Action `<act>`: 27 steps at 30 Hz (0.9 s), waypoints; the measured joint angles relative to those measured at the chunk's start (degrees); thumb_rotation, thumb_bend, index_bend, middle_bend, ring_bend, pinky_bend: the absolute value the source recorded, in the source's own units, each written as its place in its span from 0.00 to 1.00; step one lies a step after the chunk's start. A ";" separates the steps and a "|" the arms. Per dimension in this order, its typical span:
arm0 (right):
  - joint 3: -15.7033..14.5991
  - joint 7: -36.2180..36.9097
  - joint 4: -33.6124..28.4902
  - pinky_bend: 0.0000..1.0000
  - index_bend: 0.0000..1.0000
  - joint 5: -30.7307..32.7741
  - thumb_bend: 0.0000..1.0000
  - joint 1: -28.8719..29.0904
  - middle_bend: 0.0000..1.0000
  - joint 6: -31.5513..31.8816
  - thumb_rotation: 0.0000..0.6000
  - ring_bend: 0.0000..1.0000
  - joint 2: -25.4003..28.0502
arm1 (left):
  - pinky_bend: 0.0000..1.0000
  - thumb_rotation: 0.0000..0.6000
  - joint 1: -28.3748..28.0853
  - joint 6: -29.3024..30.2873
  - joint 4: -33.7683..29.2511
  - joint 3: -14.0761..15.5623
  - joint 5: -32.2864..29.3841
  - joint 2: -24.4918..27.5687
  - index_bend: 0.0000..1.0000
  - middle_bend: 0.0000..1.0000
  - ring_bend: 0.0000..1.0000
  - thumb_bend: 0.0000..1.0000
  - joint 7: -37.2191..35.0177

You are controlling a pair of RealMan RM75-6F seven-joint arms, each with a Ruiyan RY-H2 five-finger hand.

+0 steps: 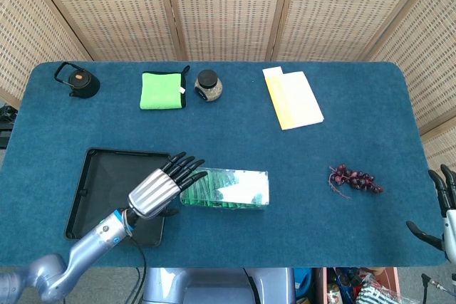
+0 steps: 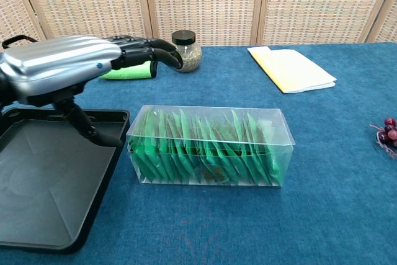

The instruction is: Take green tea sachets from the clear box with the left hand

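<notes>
The left hand (image 1: 160, 186), empty with fingers spread, hovers over the left end of the box (image 1: 225, 188); it should dip fingertips inside and pinch one sachet (image 2: 186, 147) cleanly.

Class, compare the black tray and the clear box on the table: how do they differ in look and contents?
The black tray is opaque and dark; the clear box is see-through. The tray is low, wide and holds nothing; the box stands taller, is narrower and is packed with green tea sachets. Both are rectangular and sit side by side on the blue table.
</notes>
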 measured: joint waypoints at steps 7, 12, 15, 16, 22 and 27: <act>0.30 0.27 0.22 0.00 0.00 1.07 0.00 0.44 0.00 -1.04 1.00 0.00 -0.01 | 0.05 1.00 -3.43 -3.01 2.07 -0.61 -4.06 -3.09 0.15 0.05 0.08 0.20 0.84; 0.40 0.01 0.16 0.00 0.00 1.53 0.00 0.67 0.00 -1.58 1.00 0.00 -0.07 | 0.06 1.00 -4.97 -3.69 4.10 -0.31 -5.49 -5.29 0.18 0.07 0.10 0.20 0.97; 0.50 -0.10 0.19 0.00 0.00 1.89 0.00 0.85 0.00 -1.94 1.00 0.00 -0.12 | 0.06 1.00 -5.74 -3.62 5.29 -0.04 -6.12 -6.36 0.18 0.07 0.10 0.20 0.69; 0.53 -0.13 0.21 0.00 0.00 1.99 0.00 0.90 0.00 -2.04 1.00 0.00 -0.13 | 0.06 1.00 -5.95 -3.59 5.59 0.01 -6.28 -6.61 0.19 0.07 0.10 0.20 0.62; 0.66 -0.31 0.39 0.00 0.00 2.65 0.00 1.23 0.00 -2.85 1.00 0.00 -0.25 | 0.07 1.00 -7.29 -3.48 7.46 0.00 -7.48 -8.17 0.19 0.08 0.11 0.20 0.13; 0.86 -0.43 0.56 0.00 0.00 3.22 0.00 1.54 0.00 -3.42 1.00 0.00 -0.36 | 0.08 1.00 -8.55 -4.03 8.71 0.15 -8.98 -9.31 0.21 0.09 0.12 0.22 0.18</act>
